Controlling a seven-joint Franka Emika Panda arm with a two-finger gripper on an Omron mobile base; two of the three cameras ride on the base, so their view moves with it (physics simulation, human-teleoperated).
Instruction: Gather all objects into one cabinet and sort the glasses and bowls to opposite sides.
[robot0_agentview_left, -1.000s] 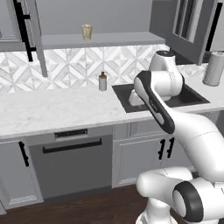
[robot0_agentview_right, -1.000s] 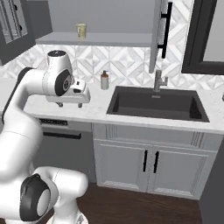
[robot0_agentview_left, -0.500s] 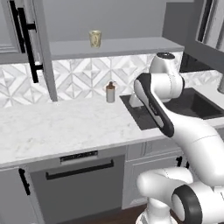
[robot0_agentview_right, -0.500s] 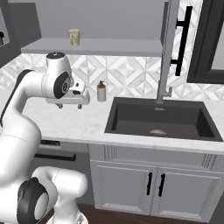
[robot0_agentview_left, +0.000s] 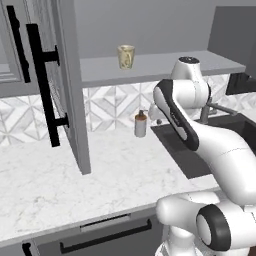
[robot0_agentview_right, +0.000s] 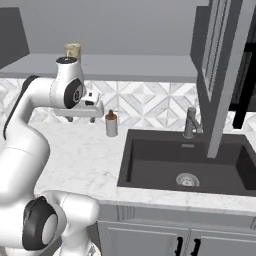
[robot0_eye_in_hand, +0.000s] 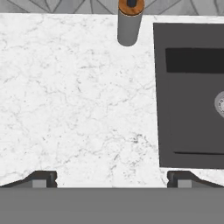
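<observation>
Beige cup (robot0_agentview_left: 126, 56) upright on cabinet shelf (robot0_agentview_left: 165, 66), above and behind the empty, spread end effector (robot0_eye_in_hand: 112, 178) facing the tabletop (robot0_eye_in_hand: 74, 109).

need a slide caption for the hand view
Open claw hovering empty over the marble counter, soap dispenser ahead, dark sink alongside.

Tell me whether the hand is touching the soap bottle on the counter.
Apart. In the hand view the hand is empty and open, its fingertips low in the picture, with bare marble counter between them and the soap bottle.
</observation>
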